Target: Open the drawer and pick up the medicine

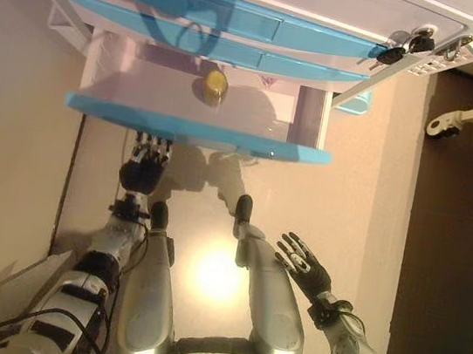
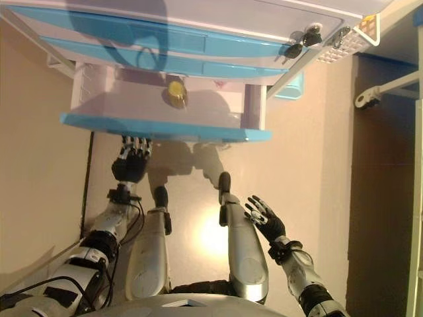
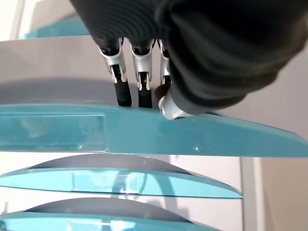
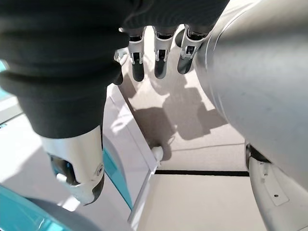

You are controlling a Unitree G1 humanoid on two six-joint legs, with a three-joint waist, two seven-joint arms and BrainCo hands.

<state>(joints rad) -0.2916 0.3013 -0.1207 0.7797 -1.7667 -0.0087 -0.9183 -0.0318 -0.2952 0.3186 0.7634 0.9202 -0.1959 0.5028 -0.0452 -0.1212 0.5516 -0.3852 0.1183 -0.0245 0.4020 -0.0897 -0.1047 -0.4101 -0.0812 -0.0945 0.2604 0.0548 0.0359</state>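
My left hand (image 1: 141,172) reaches up to the underside of the pulled-out drawer (image 1: 197,129), near the left end of its blue front. In the left wrist view my fingertips (image 3: 124,94) go in behind the upper edge of that blue front panel and their ends are hidden there, so I cannot tell whether they are hooked on it or only laid against it. The drawer stands well out from the cabinet (image 1: 241,19), whose two other blue drawer fronts stay flush above it in the head views. Its floor is pale and translucent with white side walls.

The medicine (image 1: 215,85) is a small yellow-capped bottle inside the open drawer, about the middle of its width and towards the front panel, apart from both side walls. Neither of my hands touches it.

Farther right, a bunch of keys (image 1: 405,47) hangs at the cabinet's right corner, above the drawer's right end.

My right hand (image 1: 305,266) hangs low at the right, well apart from the drawer and below its front edge. Its fingers (image 4: 159,67) are spread and nearly straight, the thumb out to one side, and it holds nothing. Past them the right wrist view shows pale floor and the cabinet's white lower corner with a bit of blue drawer front.
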